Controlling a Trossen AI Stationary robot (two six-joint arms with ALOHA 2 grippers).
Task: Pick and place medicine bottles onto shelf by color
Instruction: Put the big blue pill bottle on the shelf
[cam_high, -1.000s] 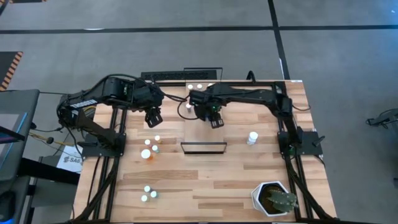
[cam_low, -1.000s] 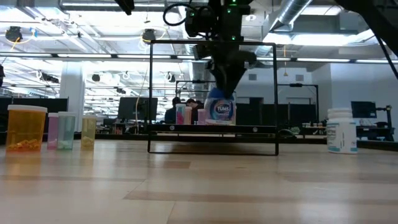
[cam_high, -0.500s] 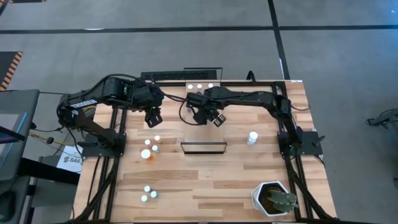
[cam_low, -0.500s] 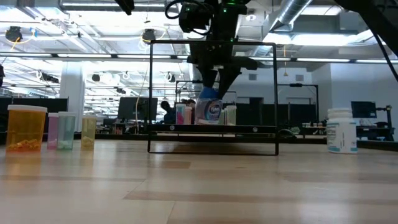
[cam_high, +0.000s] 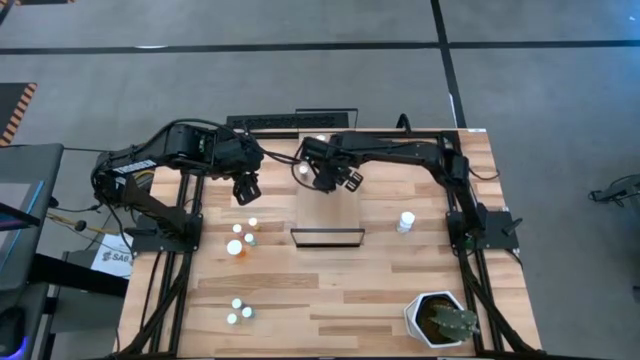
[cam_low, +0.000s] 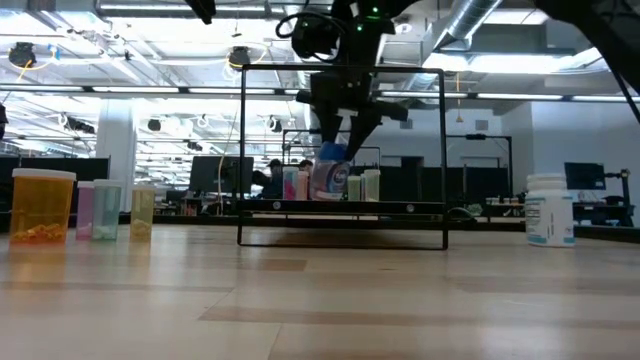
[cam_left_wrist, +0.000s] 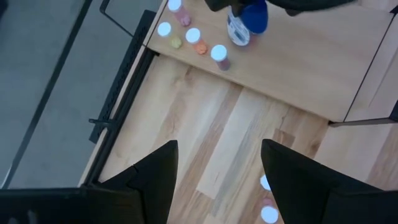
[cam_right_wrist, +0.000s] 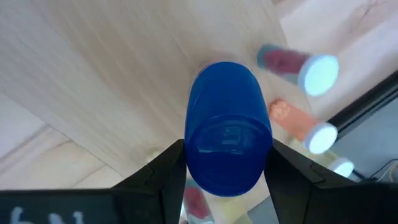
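- The right hand holds the blue bottle between its fingers, low over the far part of the shelf.
- Small bottles stand near it on the shelf.
- The left hand hangs with fingers apart over the counter, empty.
- More small bottles stand on the counter.
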